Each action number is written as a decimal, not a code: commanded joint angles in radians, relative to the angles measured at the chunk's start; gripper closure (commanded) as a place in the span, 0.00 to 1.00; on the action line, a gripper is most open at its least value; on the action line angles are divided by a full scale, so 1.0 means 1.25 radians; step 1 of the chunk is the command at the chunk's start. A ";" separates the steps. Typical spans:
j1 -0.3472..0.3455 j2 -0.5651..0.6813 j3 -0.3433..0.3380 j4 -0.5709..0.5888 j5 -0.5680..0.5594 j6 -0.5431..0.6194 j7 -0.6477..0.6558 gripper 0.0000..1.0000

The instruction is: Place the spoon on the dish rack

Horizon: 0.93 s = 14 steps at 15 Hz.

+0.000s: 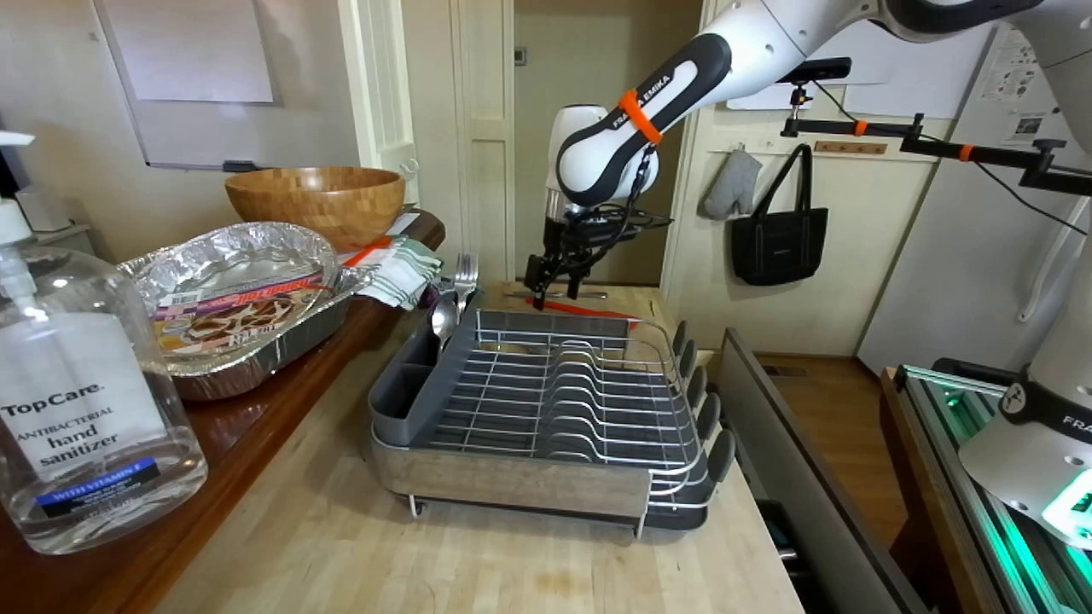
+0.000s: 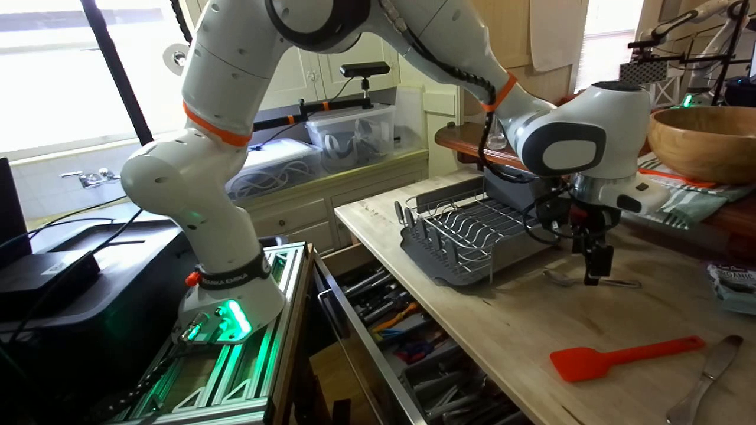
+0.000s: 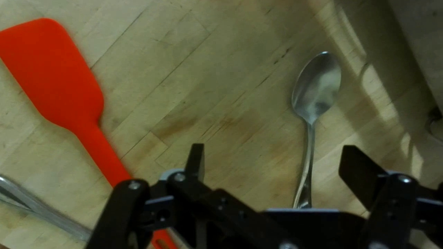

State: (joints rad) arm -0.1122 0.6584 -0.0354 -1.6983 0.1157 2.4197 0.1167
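In the wrist view, the gripper [image 3: 271,160] is facing the wooden worktop [image 3: 221,69], its jaws standing wide apart. The spoon [image 3: 313,103] is lying on the wood, its bowl pointing away from the gripper and its handle appearing in the gap between the fingers, closer to the one at picture right; whether the fingertips are touching the wood is not showing clearly. A red spatula [image 3: 62,76] is lying well apart from the spoon, partly hidden behind the gripper. In an exterior view, the spoon is resting near the dish rack [image 2: 517,251], and a knife [image 2: 710,375] is lying near the spatula. In an exterior view, the rack's cutlery holder [image 1: 388,418] is bearing another spoon [image 1: 443,322] and at least one fork [image 1: 467,277], bowl and tines upward.
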 commanded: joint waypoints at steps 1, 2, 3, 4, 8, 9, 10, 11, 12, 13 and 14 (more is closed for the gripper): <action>-0.019 0.074 0.017 0.089 0.031 -0.021 -0.028 0.00; -0.022 0.088 0.023 0.104 0.035 -0.022 -0.033 0.00; -0.024 0.103 0.027 0.122 0.038 -0.024 -0.034 0.00; -0.025 0.116 0.031 0.139 0.043 -0.025 -0.035 0.00; -0.032 0.158 0.050 0.194 0.060 -0.025 -0.043 0.00; -0.032 0.167 0.051 0.206 0.061 -0.027 -0.043 0.00; -0.031 0.176 0.053 0.218 0.062 -0.031 -0.043 0.00; -0.031 0.183 0.054 0.229 0.062 -0.035 -0.043 0.00; -0.030 0.191 0.054 0.240 0.060 -0.042 -0.042 0.00; -0.029 0.199 0.054 0.251 0.058 -0.049 -0.044 0.12; -0.029 0.205 0.055 0.260 0.058 -0.055 -0.045 0.26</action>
State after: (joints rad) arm -0.1352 0.8633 0.0194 -1.4485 0.1638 2.4007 0.0909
